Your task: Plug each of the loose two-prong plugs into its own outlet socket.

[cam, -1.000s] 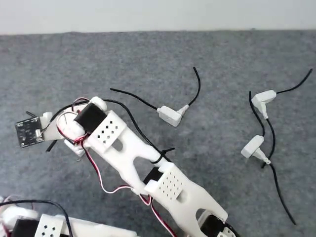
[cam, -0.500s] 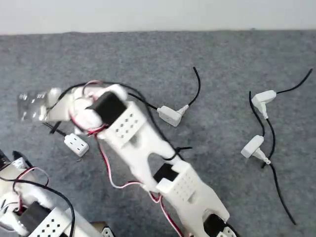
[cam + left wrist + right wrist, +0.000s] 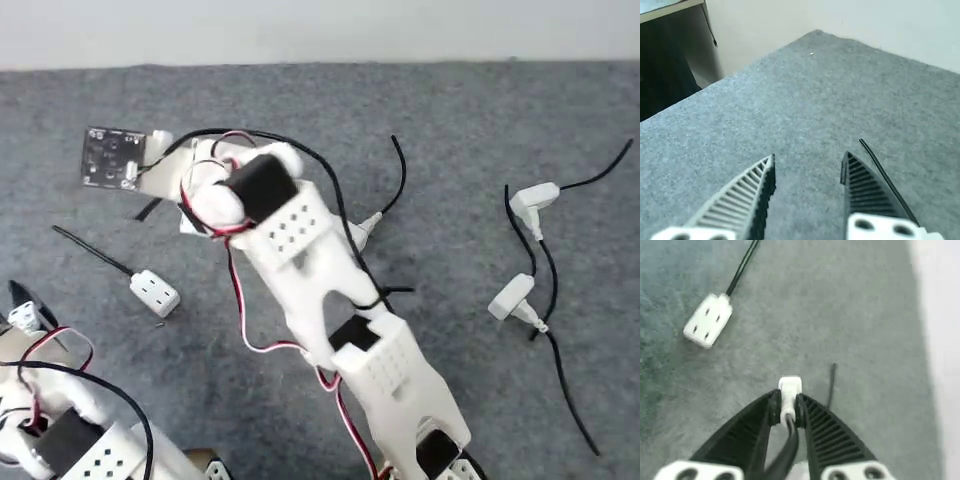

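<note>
My right gripper (image 3: 787, 405) is shut on a small white two-prong plug (image 3: 789, 388), whose black cord runs back between the fingers. It hangs above the grey carpet, with the white outlet socket (image 3: 707, 327) lying apart from it on its own black cord. In the high view the right arm (image 3: 300, 250) stretches to the far left, and the socket (image 3: 155, 293) lies on the near side of its wrist. My left gripper (image 3: 807, 172) is open over bare carpet with nothing between its fingers, a thin black cord (image 3: 880, 172) beside one finger.
A white connector (image 3: 368, 222) with a black cord peeks out beside the right arm. Two more white connectors (image 3: 533, 200) (image 3: 513, 297) with black cords lie at the right. The left arm (image 3: 60, 430) sits at the near left corner. A loose cord end (image 3: 830, 385) lies past the held plug.
The right arm has swung from over the socket toward the far side of the table, leaving the socket uncovered on the carpet. The left arm has shifted at the near left corner.
</note>
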{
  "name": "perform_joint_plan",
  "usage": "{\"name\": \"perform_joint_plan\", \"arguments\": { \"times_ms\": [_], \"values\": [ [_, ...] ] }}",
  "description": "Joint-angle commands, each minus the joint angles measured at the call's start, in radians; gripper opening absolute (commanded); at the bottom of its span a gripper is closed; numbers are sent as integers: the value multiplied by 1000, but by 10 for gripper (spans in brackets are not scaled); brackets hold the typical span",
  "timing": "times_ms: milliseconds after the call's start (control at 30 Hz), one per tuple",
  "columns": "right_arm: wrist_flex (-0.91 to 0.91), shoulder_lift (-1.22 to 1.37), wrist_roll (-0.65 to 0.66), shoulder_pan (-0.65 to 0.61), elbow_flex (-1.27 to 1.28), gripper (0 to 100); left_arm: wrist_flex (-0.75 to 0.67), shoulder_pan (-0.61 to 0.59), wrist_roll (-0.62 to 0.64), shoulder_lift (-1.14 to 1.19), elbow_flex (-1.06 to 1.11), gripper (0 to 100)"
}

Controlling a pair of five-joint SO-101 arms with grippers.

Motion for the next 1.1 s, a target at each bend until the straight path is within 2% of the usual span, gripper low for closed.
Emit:
{"name": "perform_joint_plan", "arguments": {
  "times_ms": [0,233,433,767,1067],
  "values": [
    [-30,54,-14,36,-55,8,57,8,15,-5,-51,214],
    [-151,180,-14,47,-52,8,107,9,49,-8,-24,214],
    [-249,271,-11,39,-46,8,-34,9,49,-8,114,214],
    [-259,308,-5,-124,-54,8,-28,11,44,-12,137,214],
    [-245,315,48,-183,-48,8,-23,11,43,-12,139,214]
  ]
}}
